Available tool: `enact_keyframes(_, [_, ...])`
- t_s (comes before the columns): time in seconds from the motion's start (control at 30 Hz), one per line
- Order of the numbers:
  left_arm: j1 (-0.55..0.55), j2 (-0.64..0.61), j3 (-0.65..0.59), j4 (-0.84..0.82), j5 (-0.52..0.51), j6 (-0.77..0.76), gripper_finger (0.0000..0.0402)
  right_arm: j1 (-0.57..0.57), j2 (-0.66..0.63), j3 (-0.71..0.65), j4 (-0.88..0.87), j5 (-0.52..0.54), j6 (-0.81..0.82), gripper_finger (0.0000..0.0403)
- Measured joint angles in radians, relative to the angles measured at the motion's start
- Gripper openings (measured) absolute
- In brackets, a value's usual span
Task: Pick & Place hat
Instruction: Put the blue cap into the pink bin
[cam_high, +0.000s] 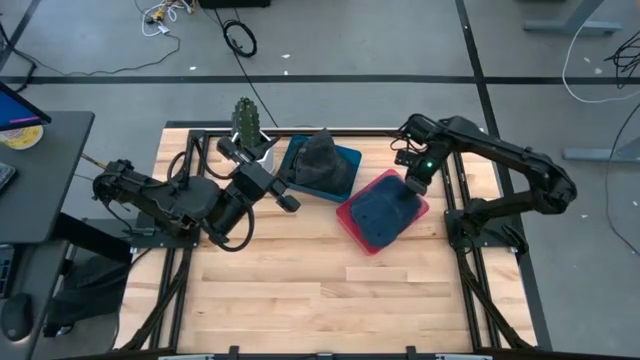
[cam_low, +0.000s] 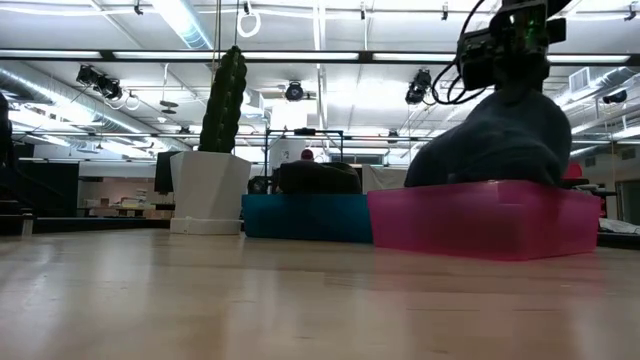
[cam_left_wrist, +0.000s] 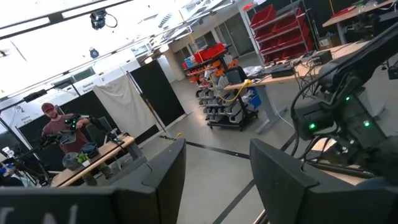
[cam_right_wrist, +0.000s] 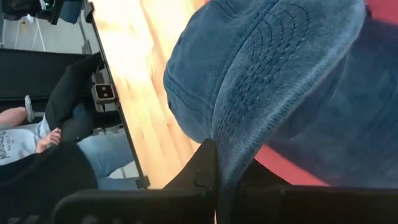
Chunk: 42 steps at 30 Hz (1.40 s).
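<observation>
Blue soft cloth, pinched tight at the brim. Sat low in the pink bin (cam_high: 346, 216), on the right side of the table (cam_high: 300, 290). Meant the blue hat (cam_high: 385, 215), of course. Rose above the bin wall in the low view, like a round hill, with the bottom part tucked inside.

Hung right over the far corner of that bin: the right gripper (cam_high: 412, 188). Was clenched on the hat's brim, with the two dark fingers (cam_right_wrist: 208, 168) squeezed together on the stitched edge. Touched the hat, then, with no gap at all.

Lay out from the gripper toward the near side of the table and toward the middle. Pointed its brim end at the gripper and its round top away, along the long side of the pink bin.

Was much nearer the right arm than the left one. Waited by the teal bin (cam_high: 347, 155), well apart from the blue hat: the left gripper (cam_high: 268, 172), with its fingers (cam_left_wrist: 168, 174) partly open and nothing between them. Held another hat, a dark hat (cam_high: 322, 160), in that teal bin, next to a cactus (cam_high: 244, 118) in a white pot.

Looked close to done, going by how deep the hat sat. Probably needed only a letting go and a straight lift up, so as not to drag the brim back out.
</observation>
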<state>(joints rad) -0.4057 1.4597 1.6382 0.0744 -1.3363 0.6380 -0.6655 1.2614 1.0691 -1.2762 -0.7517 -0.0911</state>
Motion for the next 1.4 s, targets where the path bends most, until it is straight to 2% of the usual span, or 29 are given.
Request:
enact_keyframes(0.3, [0.000,0.000,0.000,-0.001,0.000,0.000,0.0181,0.000,0.042,0.000,0.100,0.001,0.030,0.0004])
enact_keyframes(0.83, [0.012,0.000,0.000,-0.002,0.003,0.000,0.0181,0.000,0.058,0.000,0.024,0.011,0.050,0.0004])
enact_keyframes(1.0, [0.022,0.000,0.000,-0.002,0.046,0.000,0.0181,0.000,0.078,0.000,0.026,0.019,0.050,0.0004])
enact_keyframes(1.4, [0.023,0.000,0.000,-0.003,0.048,0.000,0.0181,0.000,0.131,0.000,0.070,0.035,0.052,0.0004])
